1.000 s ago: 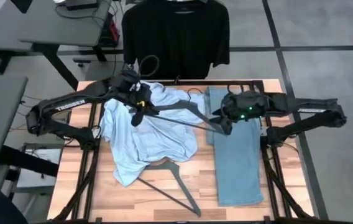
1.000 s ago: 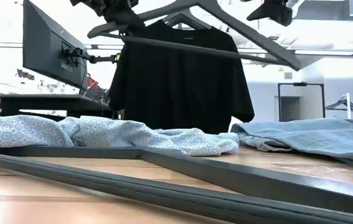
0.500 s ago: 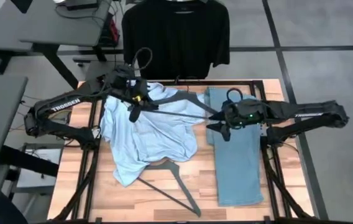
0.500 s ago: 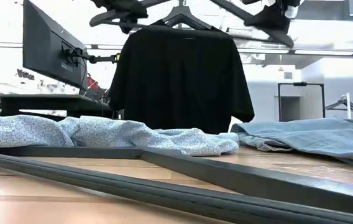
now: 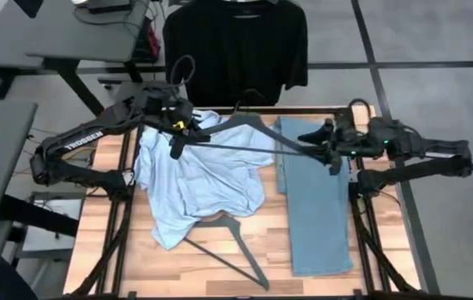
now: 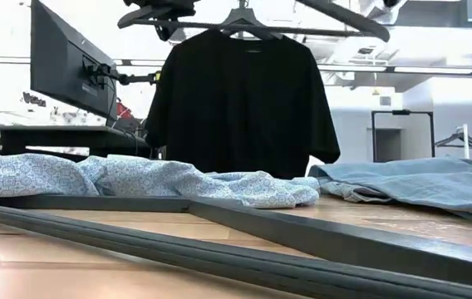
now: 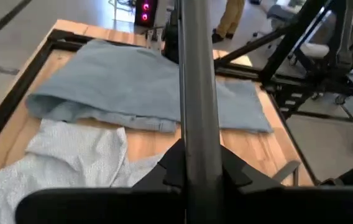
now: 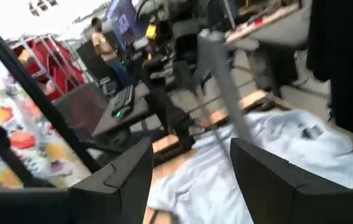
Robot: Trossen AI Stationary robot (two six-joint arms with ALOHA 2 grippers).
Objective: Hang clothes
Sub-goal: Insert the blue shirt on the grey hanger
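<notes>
A grey hanger (image 5: 249,137) hangs in the air over the table. My left gripper (image 5: 178,142) is shut on its left end. My right gripper (image 5: 334,157) stands open at its right end (image 6: 377,33), and in the right wrist view the hanger's arm (image 8: 223,87) runs out between the parted fingers. The pale blue shirt (image 5: 195,175) lies crumpled on the table's left half. The jeans (image 5: 316,200) lie folded lengthwise on the right. The black t-shirt (image 6: 240,100) hangs on its own hanger beyond the far edge. My left gripper pinches the hanger's left end (image 7: 198,155) between its two fingers, which lie along the rod. The hanger is lifted clear of the table and about level, above the shirt. I cannot tell whether my right gripper touches the hanger.
A second grey hanger (image 5: 230,242) lies flat on the wood near the table's front, partly under the shirt's hem. A black frame (image 5: 361,225) borders the table. Desks and a monitor (image 6: 66,62) stand beyond the left side, and people stand in the room behind.
My right gripper has gone toward the table's right edge and up, out along the hanger's right arm. My left gripper has risen a little toward the far edge. The hanger's right end has come up from a downward slant, and the hanger now hangs about level.
</notes>
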